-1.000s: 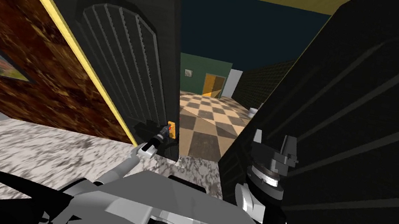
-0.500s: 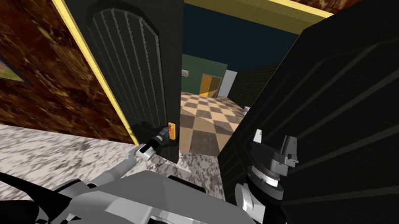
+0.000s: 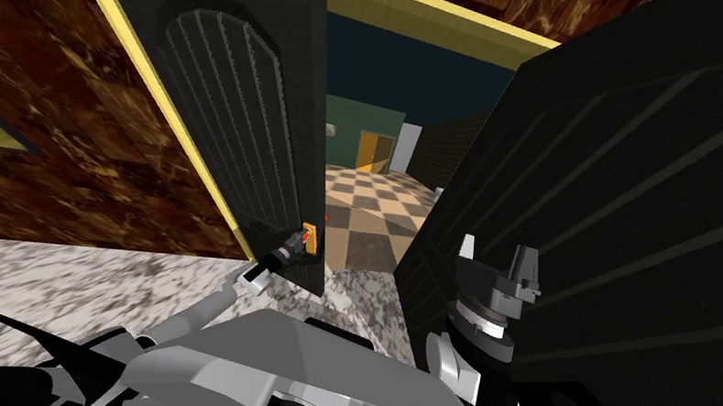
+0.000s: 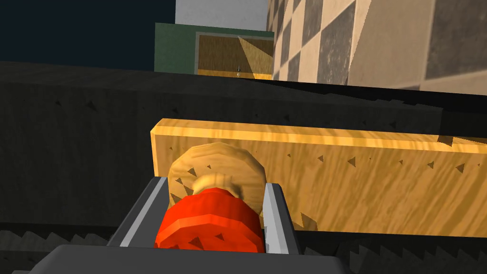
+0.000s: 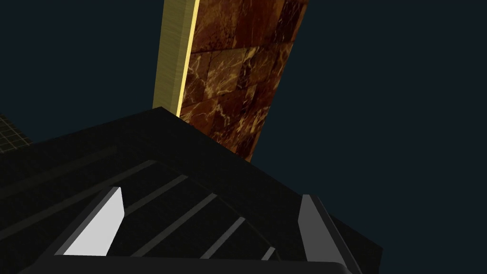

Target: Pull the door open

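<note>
Since my whole view has slid in the last second, I judge that I have rolled back a little, and the yellow frame (image 3: 440,12) over the doorway now shows more. The left door (image 3: 220,96), dark with an arched panel, is the one I am pulling; it stands partly open, swung toward me. The right door (image 3: 658,201) is dark too and close on my right, and its bottom edge now shows above the marble floor (image 3: 56,291). Between them a checked floor (image 3: 367,215) runs off into the next room. The gap may be a bit wider, but that is hard to tell with the camera moving. On the left door's edge sits a wood plate (image 4: 371,181), and from it sticks a red knob (image 4: 209,228). The left gripper (image 4: 216,190) pinches that knob, a finger on each side. The right gripper (image 3: 496,258) hangs by the right door with its fingers spread, holding nothing. So the grip is good, and more backing up should swing the door wider
</note>
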Controlling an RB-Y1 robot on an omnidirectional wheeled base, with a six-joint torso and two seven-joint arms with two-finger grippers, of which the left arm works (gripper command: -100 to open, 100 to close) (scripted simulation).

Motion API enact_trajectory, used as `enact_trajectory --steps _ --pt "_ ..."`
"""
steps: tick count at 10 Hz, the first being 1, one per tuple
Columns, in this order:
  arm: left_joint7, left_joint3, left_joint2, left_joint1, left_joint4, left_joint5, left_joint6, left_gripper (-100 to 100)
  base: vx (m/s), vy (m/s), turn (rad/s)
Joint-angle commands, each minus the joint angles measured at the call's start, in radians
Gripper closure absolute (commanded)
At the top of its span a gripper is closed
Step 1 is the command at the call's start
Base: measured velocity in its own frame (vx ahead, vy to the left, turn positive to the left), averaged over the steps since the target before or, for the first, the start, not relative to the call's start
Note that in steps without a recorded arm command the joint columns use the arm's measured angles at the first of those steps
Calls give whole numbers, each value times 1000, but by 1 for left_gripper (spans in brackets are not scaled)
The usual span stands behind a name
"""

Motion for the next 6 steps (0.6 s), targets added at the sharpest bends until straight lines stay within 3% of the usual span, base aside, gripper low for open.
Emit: enact_trajectory --steps 1,3,4,5,6 --pt "18 -15 28 27 -21 1 -18 100 -241 140 -117" --pt "42 -36 62 49 -37 3 -44 100 -252 106 -112" --pt "33 -32 52 43 -33 1 -36 100 -121 52 -15" --pt "52 -49 78 62 -32 2 -68 100 -184 95 -167" --pt "60 -56 92 69 -33 3 -84 100 -278 131 -194"
